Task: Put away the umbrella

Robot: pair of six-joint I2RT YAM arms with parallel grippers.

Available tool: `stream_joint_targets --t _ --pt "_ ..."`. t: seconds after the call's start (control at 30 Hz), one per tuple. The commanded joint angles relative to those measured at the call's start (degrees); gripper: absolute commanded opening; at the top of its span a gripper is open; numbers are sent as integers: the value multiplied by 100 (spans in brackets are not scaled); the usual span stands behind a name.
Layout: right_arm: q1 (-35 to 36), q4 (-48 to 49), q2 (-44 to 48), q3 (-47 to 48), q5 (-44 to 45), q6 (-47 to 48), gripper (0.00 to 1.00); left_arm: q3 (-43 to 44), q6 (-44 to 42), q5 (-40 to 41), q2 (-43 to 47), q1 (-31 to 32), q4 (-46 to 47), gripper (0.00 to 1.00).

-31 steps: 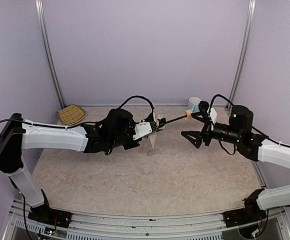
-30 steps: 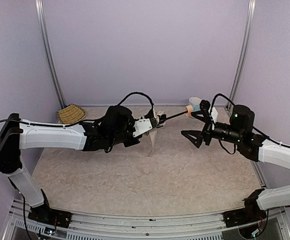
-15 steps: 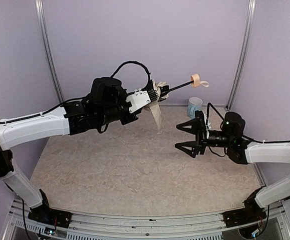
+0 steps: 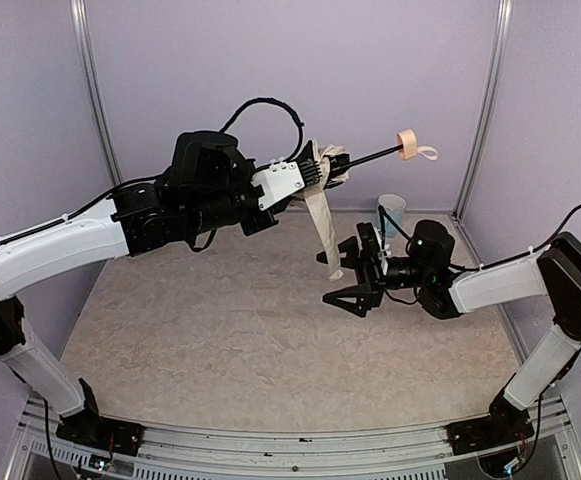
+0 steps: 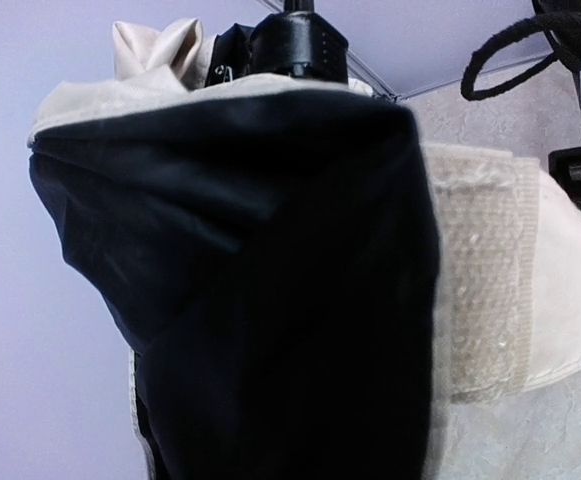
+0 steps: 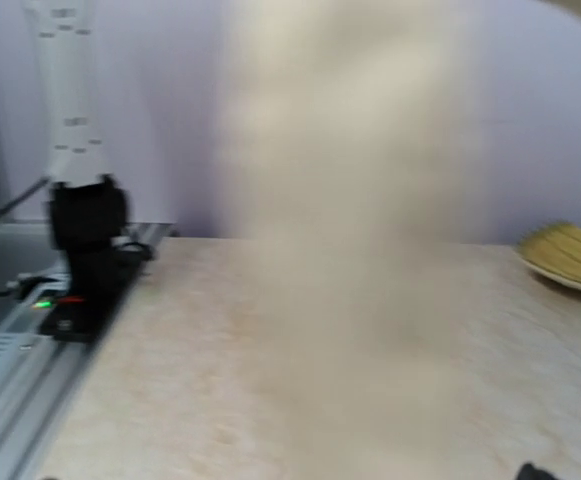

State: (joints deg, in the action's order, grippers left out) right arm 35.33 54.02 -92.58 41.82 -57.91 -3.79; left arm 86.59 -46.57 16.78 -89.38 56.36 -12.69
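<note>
**Top external view.** The cream-beige crinkled fabric umbrella (image 4: pixel 322 205) is held in the air above the far half of the pale speckled table (image 4: pixel 220 330). The left gripper (image 4: pixel 315 174) is clamped on its bunched canopy where the cloth meets the thin black shaft (image 4: pixel 365 160). The shaft slants up and to the right, ending in a small tan handle (image 4: pixel 406 143) with a pale loop strap (image 4: pixel 427 153). A long fold of the canopy hangs straight down from the grip. The right gripper (image 4: pixel 346 274) sits lower, just beside the bottom end of that hanging fold. Its jaws are spread wide and hold nothing; whether a finger touches the cloth cannot be told. A pale blue translucent cup (image 4: pixel 391 210) stands behind it near the back right corner.

**Left wrist view.** The umbrella fills the frame. A dark inner face of the canopy (image 5: pixel 240 280) lies in front, with cream cloth around it. A cream hook-and-loop fastening strap (image 5: pixel 480 290) is at the right. The black hub of the shaft (image 5: pixel 295 40) shows at the top. The gripper's own fingers are hidden under the fabric.

**Right wrist view.** The picture is blurred. A cream band of the hanging canopy (image 6: pixel 350 150) drops down the middle, close to the camera. The table lies below it. A yellow woven straw basket (image 6: pixel 567 256) rests on the table at the right edge. A black arm base (image 6: pixel 85 235) stands on the rail at the left. The gripper's own fingers barely show in this view.
</note>
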Motion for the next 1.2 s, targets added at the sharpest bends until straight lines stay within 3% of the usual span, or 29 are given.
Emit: stream_joint_targets --t 0.0,0.13,0.3,0.37,0.6,0.87,1.03,1.17 --pt "146 291 -131 68 -441 -71 92 306 29 -212 114 71 197 0" --pt "152 141 -215 254 -510 -196 46 315 -40 -182 81 100 198 0" --pt "156 -187 -195 267 -570 -129 19 316 -54 -146 75 43 135 0" --pt "158 -384 -189 290 -548 -23 0 315 -17 -154 78 29 126 0" --pt "124 -1153 -170 313 -15 476 0 497 353 -753 271 43 40 0" --pt "68 -1038 -1014 921 164 461 0 863 1100 -2219 369 412 153 0" --pt "-631 -1249 -1355 1467 128 422 0 1141 1540 -3358 432 464 -385 0" --pt "-1085 -2349 -1232 2482 326 1161 0 1053 1704 -4455 327 380 -1152 0"
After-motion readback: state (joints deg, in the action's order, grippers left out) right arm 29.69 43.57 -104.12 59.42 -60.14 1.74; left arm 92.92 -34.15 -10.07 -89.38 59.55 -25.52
